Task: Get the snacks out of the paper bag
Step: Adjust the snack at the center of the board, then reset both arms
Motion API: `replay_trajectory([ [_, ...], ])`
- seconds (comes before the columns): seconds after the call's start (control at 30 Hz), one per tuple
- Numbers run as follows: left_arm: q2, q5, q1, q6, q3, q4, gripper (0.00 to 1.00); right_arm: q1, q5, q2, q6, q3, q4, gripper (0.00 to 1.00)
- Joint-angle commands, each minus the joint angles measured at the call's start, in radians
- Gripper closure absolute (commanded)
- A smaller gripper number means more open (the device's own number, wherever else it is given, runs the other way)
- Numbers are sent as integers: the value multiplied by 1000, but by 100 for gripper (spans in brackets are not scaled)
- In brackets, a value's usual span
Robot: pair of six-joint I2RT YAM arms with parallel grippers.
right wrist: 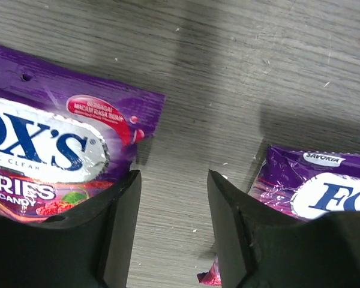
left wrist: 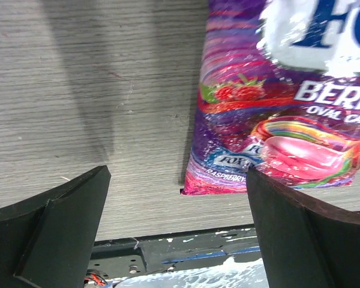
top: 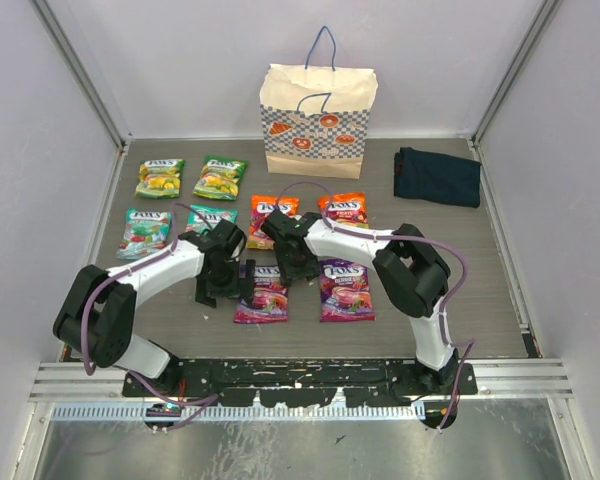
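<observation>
Snacks (top: 272, 218) are lying out flat on the grey table (top: 480, 290), eight by my count, in loose rows in front of the paper bag (top: 318, 120), which is standing upright at the far edge with its blue cord handles (top: 325, 45) sticking up. Two green packets (top: 220, 177) are sitting nearest the bag on the left, two teal packets (top: 146, 232) are lying just in front of those, two orange packets (top: 344, 210) are lying further right, and two purple packets (top: 346, 290) are resting closest to the arms. Both arms are reaching in over the middle of the spread. The left claw (top: 223, 282) is hanging just beside the left purple packet (left wrist: 276, 108) (its fingers (left wrist: 54, 228) are spread wide and gripping nothing, with the packet's near corner showing between them in the left wrist view). The right claw (top: 295, 262) is hovering between the two purple packets, its fingers (right wrist: 117, 228) parted and holding nothing, with bare tabletop showing in the gap; one purple packet is lying at either side of it in the right wrist view. Off to the right of the bag, a folded navy cloth (top: 437, 176) is lying well apart from the candy.
</observation>
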Motion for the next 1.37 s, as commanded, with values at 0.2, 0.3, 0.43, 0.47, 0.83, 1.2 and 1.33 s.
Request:
replay_trajectory([
  [0.2,-227,-99,3,118,231,-139,2,-65,69,-311,-37,13,16,11],
  [0.3,-301,-104,14,186,339,-145,2,-84,152,-449,-69,6,84,8],
  [0.43,-305,-153,46,251,481,-180,2,-138,245,-577,-73,3,108,7],
  [0.47,-301,-176,64,250,517,-199,2,-146,287,-617,-68,-18,120,7],
  [0.83,-458,-141,195,222,489,-111,2,-255,429,-973,24,-340,205,7],
  [1.2,-452,-118,208,205,466,-72,2,-264,446,-1000,-24,-346,199,8],
  [1.33,-450,-111,208,191,469,-70,2,-264,445,-999,-56,-336,199,7],
])
